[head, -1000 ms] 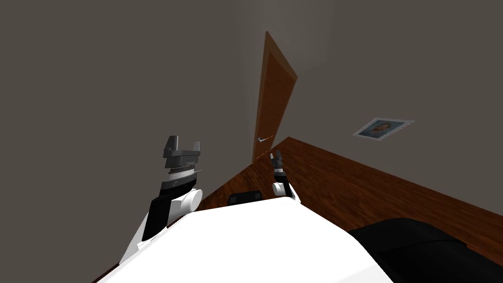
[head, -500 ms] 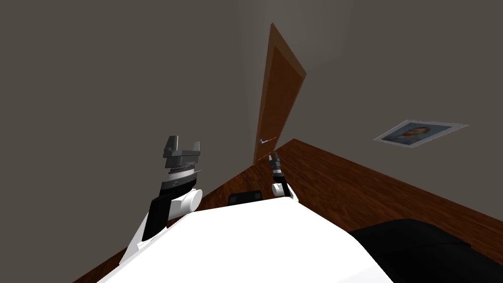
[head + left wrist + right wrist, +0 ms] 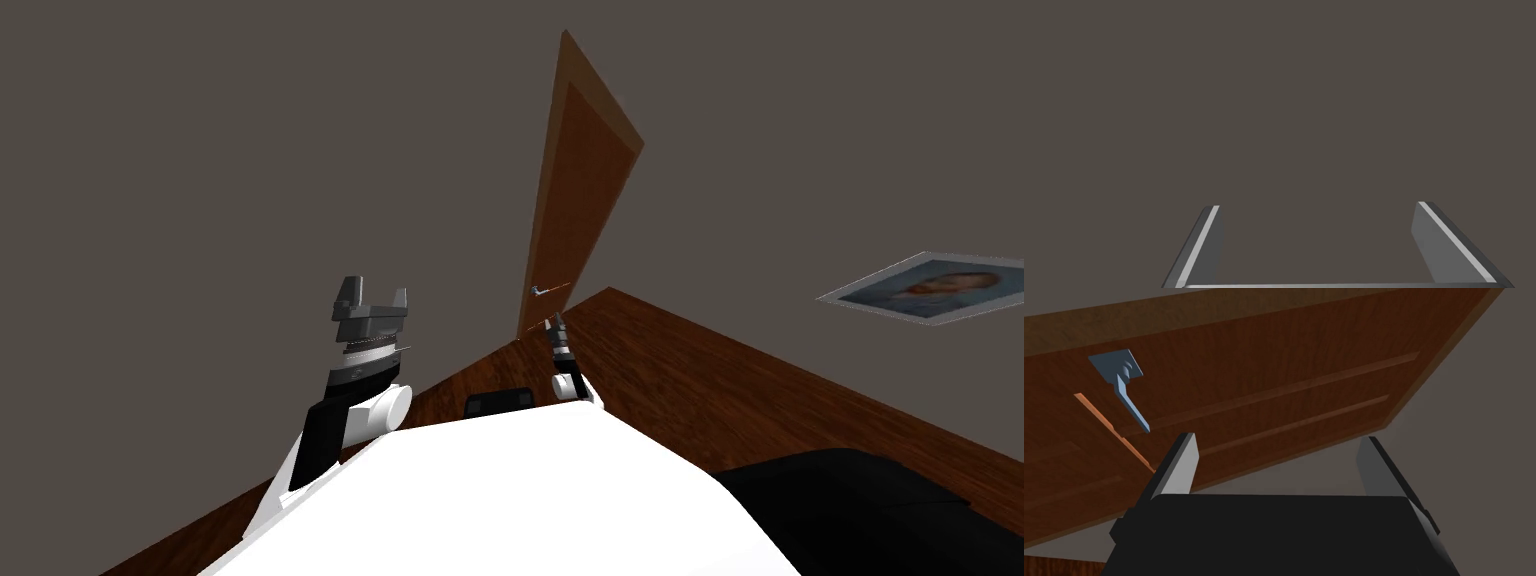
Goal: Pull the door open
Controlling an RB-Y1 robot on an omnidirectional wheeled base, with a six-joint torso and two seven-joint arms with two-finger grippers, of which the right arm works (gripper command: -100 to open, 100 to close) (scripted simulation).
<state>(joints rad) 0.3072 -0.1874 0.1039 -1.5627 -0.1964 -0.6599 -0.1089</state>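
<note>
Door: the brown wood-grain door [image 3: 585,180] with recessed panels stood in the grey wall [image 3: 250,150], ahead of the robot and beyond its right arm. Whether it sat flush in its frame could not be told.
Handle: a blue-grey lever handle [image 3: 1126,388] on a square plate was mounted near one long edge of the door, with the lever lying along the door face.
Right gripper: the right gripper [image 3: 1277,439] was stretched out toward the door and aimed at its panelled face. Its tips were near the handle but clear of it.
Right fingers: they were spread wide with nothing between them. The lever lay just outside one finger [image 3: 1183,460] and was not touched.
Left gripper: the left gripper [image 3: 371,295] was raised in front of the bare grey wall, well apart from the door.
Left fingers: they were spread apart and empty.
Floor: dark reddish wood-grain floor [image 3: 750,390] ran up to the foot of the door and the wall.
Wall fitting: a framed portrait [image 3: 925,287] hung on the grey wall on the robot's right, well apart from the door.
</note>
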